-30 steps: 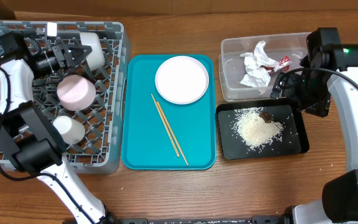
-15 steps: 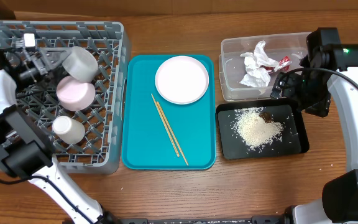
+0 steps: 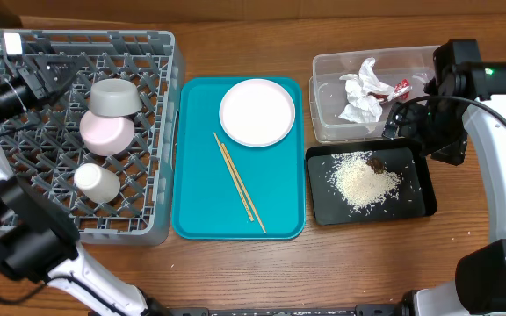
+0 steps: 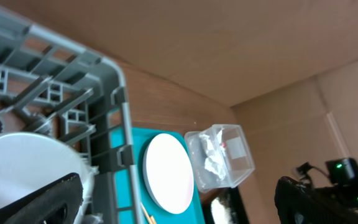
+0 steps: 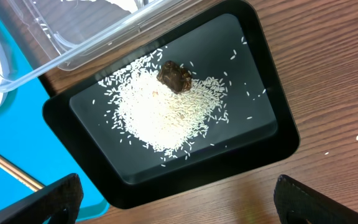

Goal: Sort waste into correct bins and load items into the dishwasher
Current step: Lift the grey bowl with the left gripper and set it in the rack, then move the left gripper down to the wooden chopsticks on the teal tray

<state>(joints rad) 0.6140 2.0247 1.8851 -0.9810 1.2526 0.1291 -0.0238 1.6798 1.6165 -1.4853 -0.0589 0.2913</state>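
My left claw (image 3: 51, 77) gaped wide, empty, over the large square grey plastic lattice rack (image 3: 170, 132), near the grey-sided bowl (image 3: 115, 96) inside. My right claw (image 3: 401, 121) hung wide over the shallow black rectangular tray (image 3: 416, 198) holding white rice grains (image 3: 363, 181).

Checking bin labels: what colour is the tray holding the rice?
Black tray, clearest in the right wrist view.

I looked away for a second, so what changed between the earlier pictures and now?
The left hand let go of the grey bowl and pulled back left across the dish rack; the bowl now rests beside the pink saucer. The right hand, plate, chopsticks, napkin and rice stayed put.
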